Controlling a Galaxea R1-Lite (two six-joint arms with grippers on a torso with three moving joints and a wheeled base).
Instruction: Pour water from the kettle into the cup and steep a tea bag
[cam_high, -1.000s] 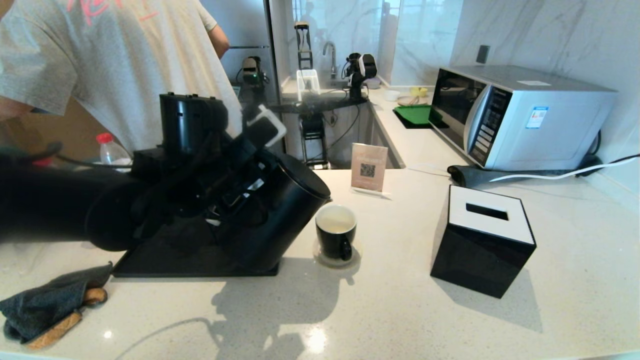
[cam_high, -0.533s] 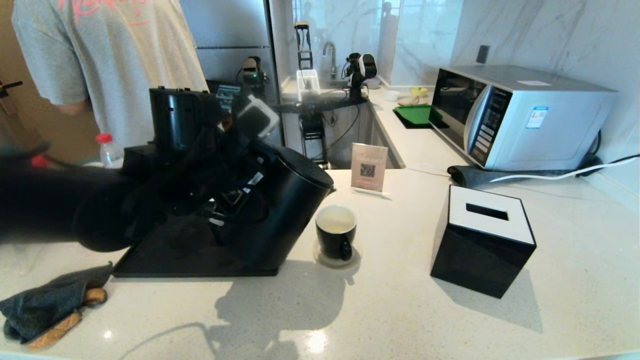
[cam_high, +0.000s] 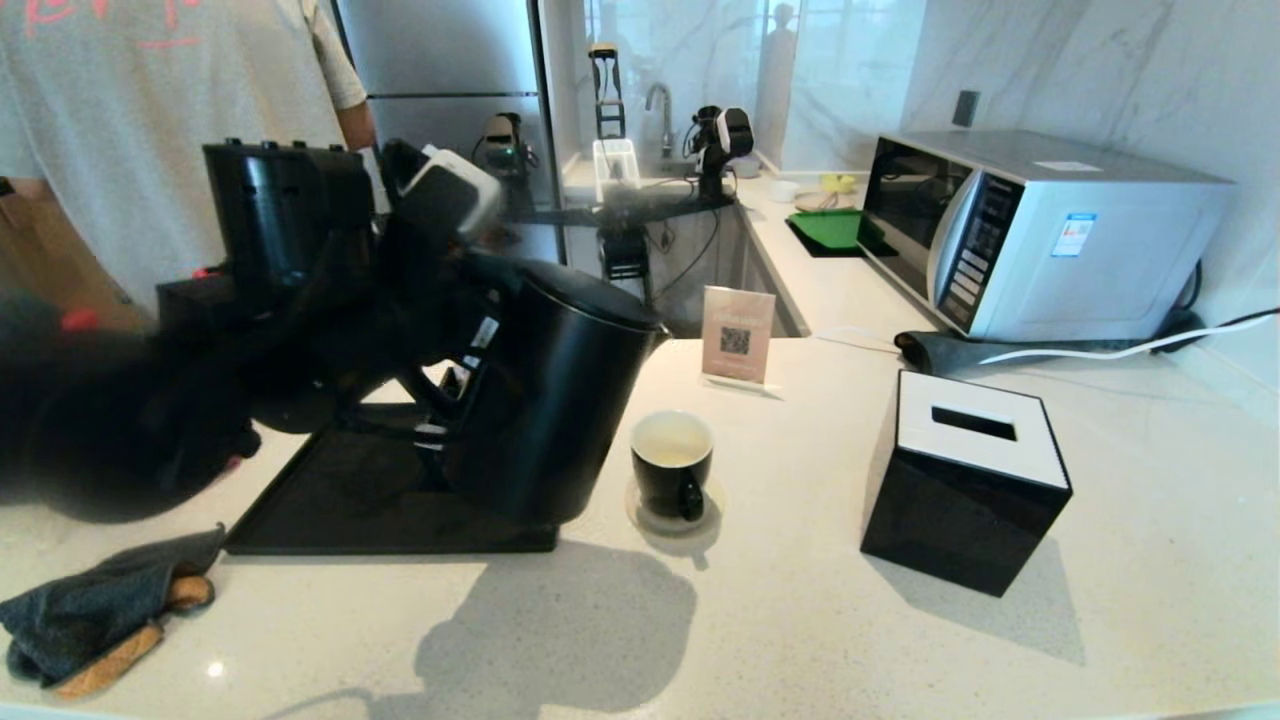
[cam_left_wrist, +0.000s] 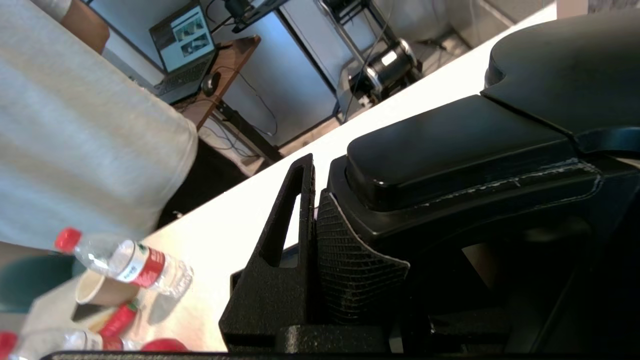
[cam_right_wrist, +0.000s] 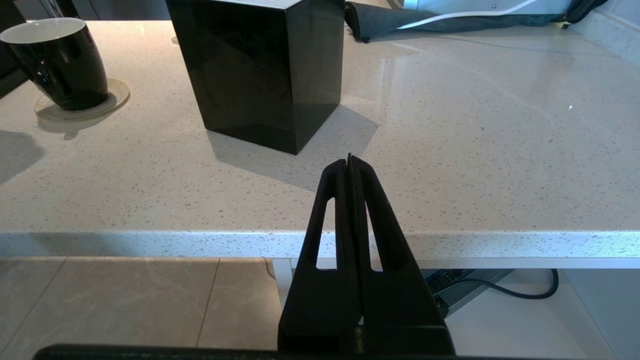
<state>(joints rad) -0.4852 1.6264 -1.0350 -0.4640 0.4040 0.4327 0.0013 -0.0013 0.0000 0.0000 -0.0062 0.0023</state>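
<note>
Left of frame: left gripper (cam_left_wrist: 320, 210) clamps the handle of the kettle (cam_high: 550, 400), held above the black tray (cam_high: 330, 510). Centre: cup (cam_high: 672, 465) on a coaster; QR-code placard (cam_high: 738, 335) behind, text unreadable. Right gripper (cam_right_wrist: 350, 165): jaws pressed together.

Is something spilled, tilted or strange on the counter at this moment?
No spill shows. The kettle hangs a little tilted toward the cup, gripped at its handle by the left gripper. The cup stands upright on its coaster. A crumpled grey cloth lies at the counter's near edge, which looks untidy.
</note>
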